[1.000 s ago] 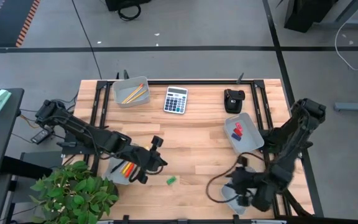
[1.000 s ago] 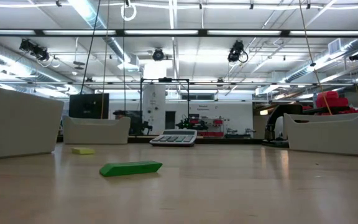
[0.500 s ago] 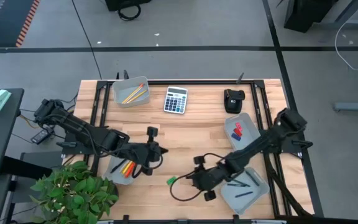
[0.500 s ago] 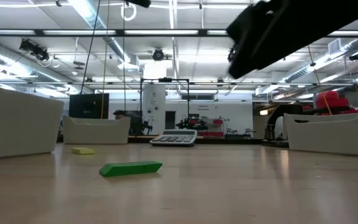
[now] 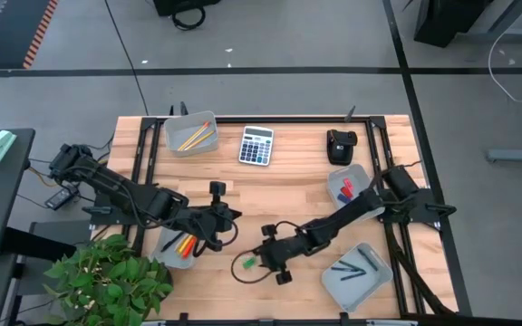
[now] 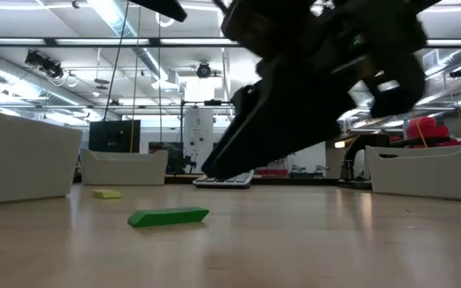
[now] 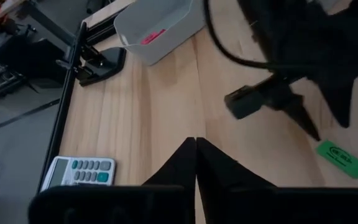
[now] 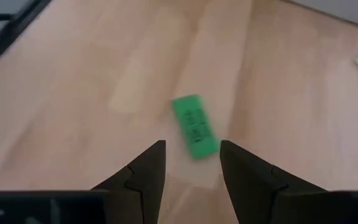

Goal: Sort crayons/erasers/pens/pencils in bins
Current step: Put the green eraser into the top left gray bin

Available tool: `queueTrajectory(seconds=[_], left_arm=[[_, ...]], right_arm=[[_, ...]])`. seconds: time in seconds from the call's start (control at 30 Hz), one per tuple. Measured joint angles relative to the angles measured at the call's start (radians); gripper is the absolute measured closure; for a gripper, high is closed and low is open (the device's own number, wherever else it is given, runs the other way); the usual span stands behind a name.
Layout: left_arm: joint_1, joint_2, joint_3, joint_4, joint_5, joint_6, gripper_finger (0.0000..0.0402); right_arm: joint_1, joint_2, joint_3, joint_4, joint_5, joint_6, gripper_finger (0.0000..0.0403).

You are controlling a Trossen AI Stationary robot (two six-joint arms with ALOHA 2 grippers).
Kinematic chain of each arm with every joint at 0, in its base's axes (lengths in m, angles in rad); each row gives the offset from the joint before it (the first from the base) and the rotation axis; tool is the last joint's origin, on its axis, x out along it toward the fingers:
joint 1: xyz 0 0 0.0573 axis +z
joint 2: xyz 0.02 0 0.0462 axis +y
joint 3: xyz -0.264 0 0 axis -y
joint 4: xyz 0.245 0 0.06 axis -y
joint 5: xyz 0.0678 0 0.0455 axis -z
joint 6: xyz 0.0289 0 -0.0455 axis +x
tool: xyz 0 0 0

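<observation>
Your right pincer [image 5: 259,260] reaches leftward across the near half of the bench [image 5: 288,195], its two fingers spread apart and holding nothing. In the right wrist view the green eraser [image 8: 194,125] lies flat on the wood just ahead of the gap between those fingers, untouched. From above, the green eraser shows at the pincer's tip, left of centre and toward the near edge; its long axis there cannot be judged. In the low view it lies flat with its long axis across the picture.

Your left pincer [image 5: 216,193] hangs over the bench to the left of centre, its fingers pressed together and empty; the left wrist view shows the two fingertips [image 7: 196,144] meeting in a point.

Four bins stand on the bench:
- far left bin [image 5: 191,135], with long orange and yellow sticks lying diagonally
- near left bin [image 5: 176,247], with crayons [image 5: 187,244] slanted in it
- right bin [image 5: 356,196], with red and blue erasers [image 5: 346,190]
- near right bin [image 5: 360,274], with dark pens [image 5: 350,268]

A calculator [image 5: 256,145] and a black device [image 5: 339,145] sit along the far edge
</observation>
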Motion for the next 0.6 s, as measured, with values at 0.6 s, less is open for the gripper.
queueTrajectory(seconds=[0.6], left_arm=[[0.000,0.001,0.000,-0.047,-0.028,-0.053,0.0383]], right_arm=[[-0.042,0.099,0.000,0.164,-0.059,-0.021,0.0209]])
